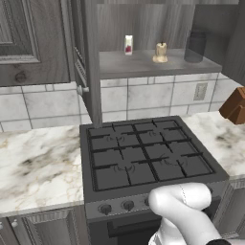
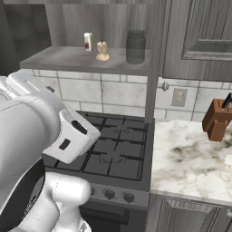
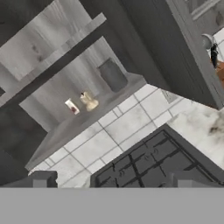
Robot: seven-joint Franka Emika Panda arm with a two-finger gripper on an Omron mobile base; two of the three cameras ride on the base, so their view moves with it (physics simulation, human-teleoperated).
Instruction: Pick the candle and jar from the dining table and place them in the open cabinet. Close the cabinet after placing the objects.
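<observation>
Nearest, the black stove (image 1: 148, 158) sits in the marble desk (image 1: 38, 167). Above it the open cabinet (image 1: 158, 64) holds both pieces on its shelf, with its right door (image 2: 156, 59) edge-on, a stiff panel best pushed near the knob. Far right, the jar (image 2: 135, 46) looks heavy, slick and breakable. Left of it stands the light candle (image 2: 102, 50). Spread wide, the tool (image 3: 111, 183) holds nothing.

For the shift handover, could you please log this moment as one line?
candle: on cabinet shelf | jar: on same shelf, apart | gripper jaws: open, empty | cabinet doors: open | left: close cabinet
</observation>
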